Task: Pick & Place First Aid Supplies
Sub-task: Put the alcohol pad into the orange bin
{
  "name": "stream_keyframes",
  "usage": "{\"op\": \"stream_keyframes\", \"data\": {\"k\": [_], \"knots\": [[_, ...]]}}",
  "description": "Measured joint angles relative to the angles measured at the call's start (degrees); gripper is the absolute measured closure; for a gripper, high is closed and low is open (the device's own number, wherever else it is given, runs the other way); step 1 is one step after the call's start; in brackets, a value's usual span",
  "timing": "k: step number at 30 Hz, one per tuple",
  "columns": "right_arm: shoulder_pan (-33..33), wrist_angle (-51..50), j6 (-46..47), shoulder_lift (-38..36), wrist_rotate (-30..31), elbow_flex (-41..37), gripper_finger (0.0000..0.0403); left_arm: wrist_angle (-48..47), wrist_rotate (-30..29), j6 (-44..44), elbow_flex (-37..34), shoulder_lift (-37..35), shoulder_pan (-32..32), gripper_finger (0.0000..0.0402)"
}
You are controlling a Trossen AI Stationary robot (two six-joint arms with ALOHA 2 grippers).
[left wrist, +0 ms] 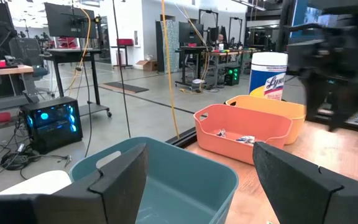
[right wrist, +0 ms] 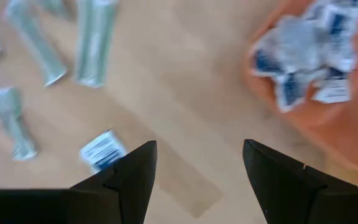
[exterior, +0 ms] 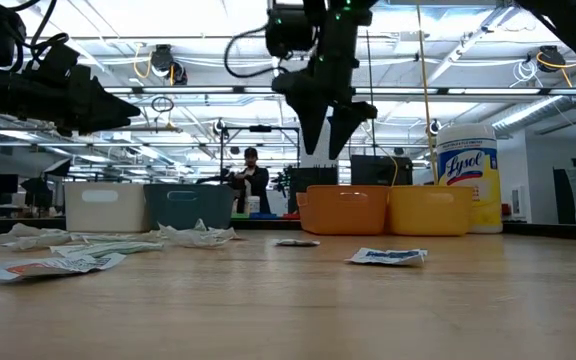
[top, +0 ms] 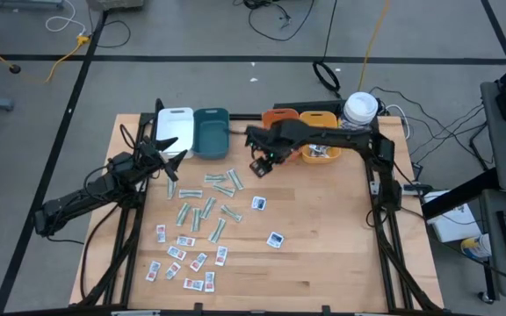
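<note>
The left gripper [top: 167, 156] hangs with fingers spread and empty near the teal plastic bin [top: 210, 132]. Thin pale-green strip packets [top: 207, 195] and small white packets with red print [top: 183, 259] lie loose on the wooden table [top: 323, 246]. The right gripper [top: 262, 164], jaws apart and empty, hovers just beside the orange plastic bin [top: 279, 118]. It should probably lower straight over the white packet with blue print [top: 259, 204], then close gently.

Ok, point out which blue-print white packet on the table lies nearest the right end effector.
The blue-print packet just below the right end effector; the only other one still on the table lies farther toward the front edge.
</note>
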Motion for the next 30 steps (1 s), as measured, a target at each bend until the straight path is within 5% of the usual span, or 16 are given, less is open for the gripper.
{"op": "stream_keyframes", "data": {"k": [14, 30], "knots": [[13.35, 3.2, 0.02, 0.0, -0.13, 0.0, 0.0169, 0.0, 0.0, -0.01, 0.0, -0.01, 0.0, 0.0105], [15.95, 13.9, -2.16, 5.54, 0.0, -5.73, 0.0169, 0.0, 0.0, -0.01, 0.0, 0.0, 0.0, 0.0105]]}}
